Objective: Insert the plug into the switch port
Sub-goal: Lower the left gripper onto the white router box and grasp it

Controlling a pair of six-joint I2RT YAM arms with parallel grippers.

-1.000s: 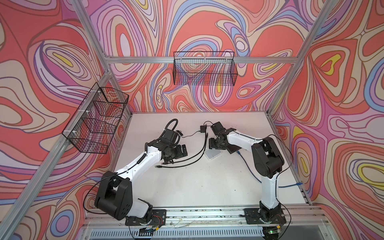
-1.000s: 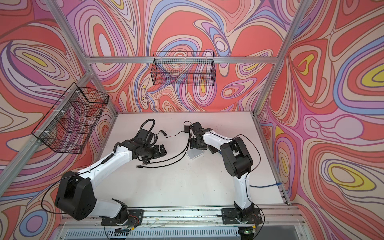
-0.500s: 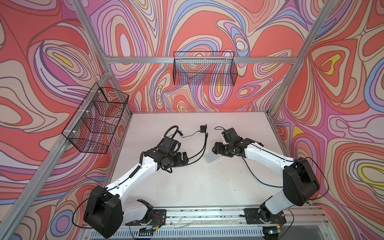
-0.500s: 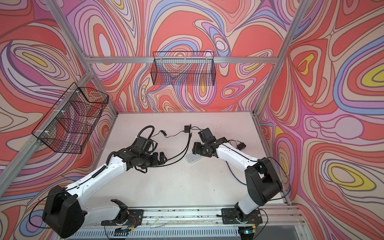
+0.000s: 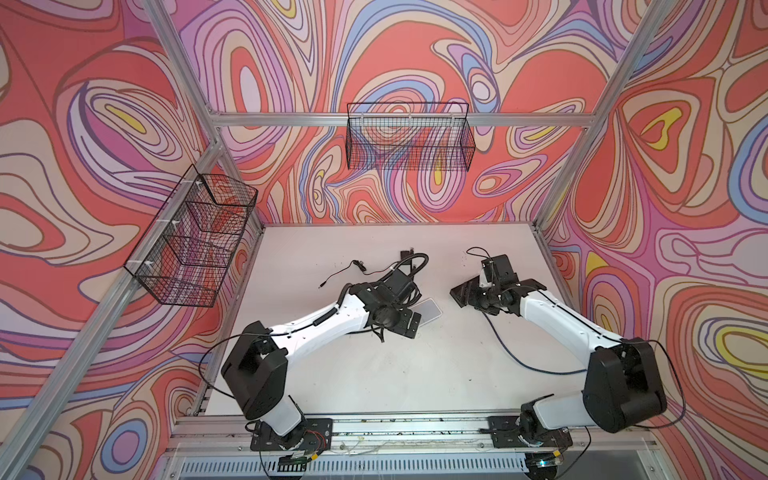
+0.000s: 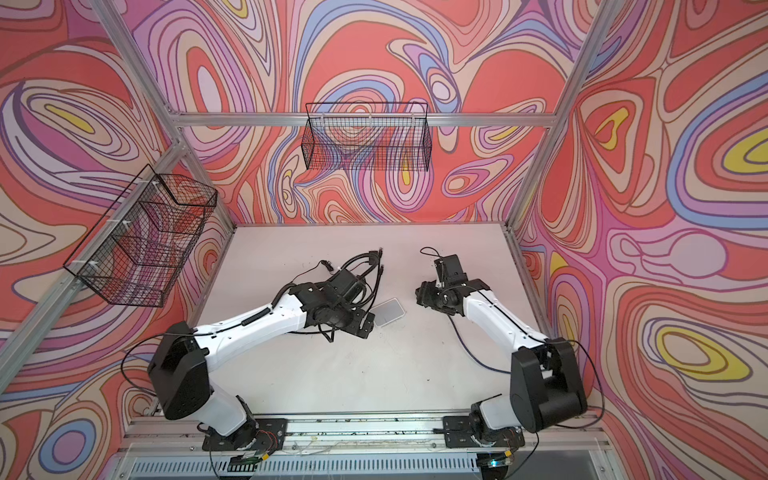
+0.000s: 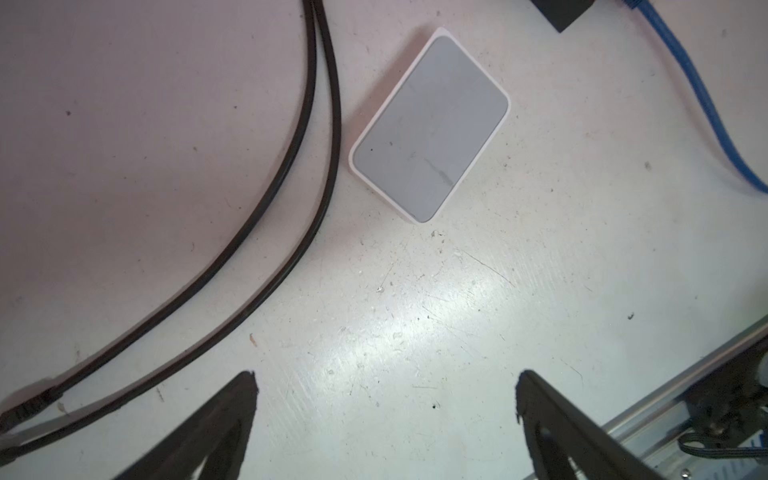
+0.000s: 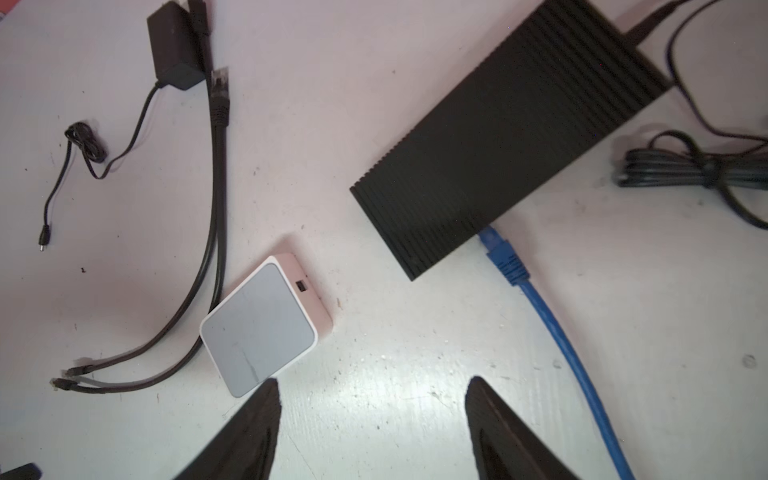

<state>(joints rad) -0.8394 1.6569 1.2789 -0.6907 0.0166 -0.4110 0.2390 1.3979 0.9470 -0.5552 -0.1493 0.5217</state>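
Note:
The switch (image 8: 511, 137), a black ribbed box, lies flat on the white table; in a top view only its near end (image 5: 463, 293) shows under my right wrist. A blue plug (image 8: 500, 253) on a blue cable (image 8: 573, 357) meets the switch's long side and looks seated in a port there. My right gripper (image 8: 372, 386) hangs open and empty above bare table, apart from the plug and the switch. My left gripper (image 7: 384, 384) is wide open and empty, short of a small white-and-grey box (image 7: 430, 124).
The white-and-grey box (image 5: 428, 309) lies between the two arms. Two loose black cables (image 8: 216, 199) with plugs curve past it. A black adapter (image 8: 170, 45) with a thin lead lies farther back, and a bundled black cord (image 8: 681, 170) lies beside the switch. Wire baskets (image 5: 409, 137) hang on the walls.
My right arm has drawn back from the switch and its elbow has swung out to the right; its jaws opened slightly. My left gripper has moved right, toward the white-and-grey box.

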